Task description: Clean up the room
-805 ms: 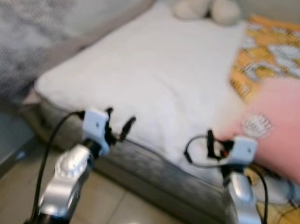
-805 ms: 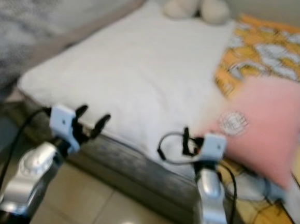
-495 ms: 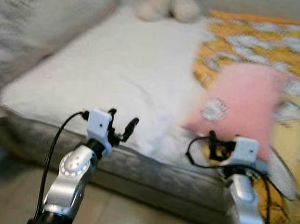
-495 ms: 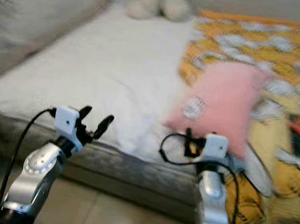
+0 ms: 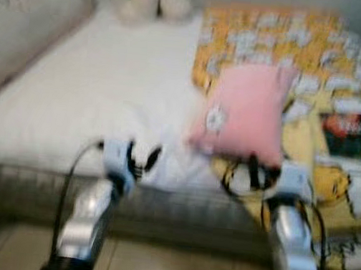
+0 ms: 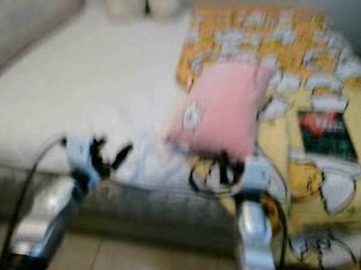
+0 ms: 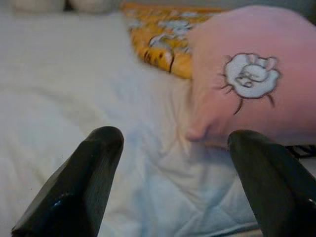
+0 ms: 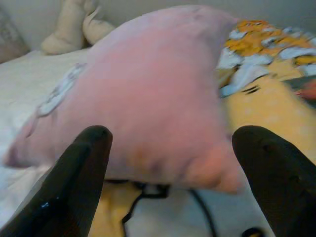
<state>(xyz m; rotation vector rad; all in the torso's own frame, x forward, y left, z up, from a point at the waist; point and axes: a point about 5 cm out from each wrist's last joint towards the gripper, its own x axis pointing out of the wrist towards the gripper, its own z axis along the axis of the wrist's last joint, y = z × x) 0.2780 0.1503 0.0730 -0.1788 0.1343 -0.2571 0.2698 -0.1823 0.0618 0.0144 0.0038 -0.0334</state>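
A pink pillow (image 5: 248, 112) with a small white sheep patch lies on the bed, partly on the white sheet (image 5: 77, 102) and partly on the yellow patterned blanket (image 5: 281, 49). My left gripper (image 5: 140, 155) is open over the bed's front edge, left of the pillow; its wrist view has the pillow (image 7: 247, 74) ahead and to one side. My right gripper (image 5: 262, 173) is open just in front of the pillow's near edge, and the pillow (image 8: 158, 98) looms close between its fingers (image 8: 74, 182). Both head views are blurred.
A cream plush toy (image 5: 147, 1) sits at the far end of the bed. A dark book or packet (image 5: 346, 132) lies on the blanket at the right. A black cable (image 8: 148, 190) runs by my right gripper. The grey mattress side (image 5: 187, 214) and tiled floor (image 5: 158, 264) are below.
The camera has swung right, so the bed and pillow have shifted left in view. Both grippers stay open at the bed's edge, the right one now directly before the pillow.
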